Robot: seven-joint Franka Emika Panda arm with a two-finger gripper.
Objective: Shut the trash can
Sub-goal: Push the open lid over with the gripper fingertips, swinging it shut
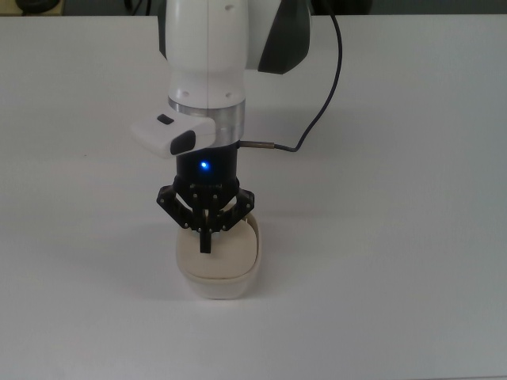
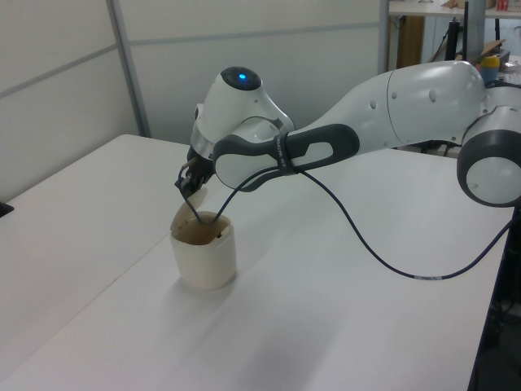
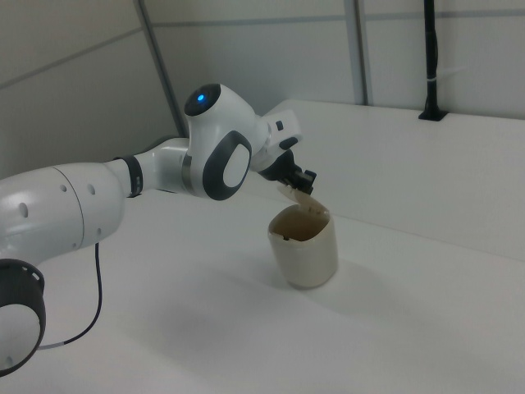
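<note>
Plain white counter (image 1: 412, 237) carries one item: the small cream plastic trash can (image 2: 203, 252) with rounded sides, standing upright directly under the arm's wrist. Its hinged lid (image 3: 294, 193) is tilted partway over the mouth, rim still visible (not yet seated). The white Franka arm (image 2: 391, 106) reaches across the counter, wrist pitched down at the trash can. The black end effector (image 1: 206, 237) has its fingers drawn together, holding nothing, tips on the lid. Risk: an off-centre push could tip or slide the light can; fingertips could slip off the smooth lid.
</note>
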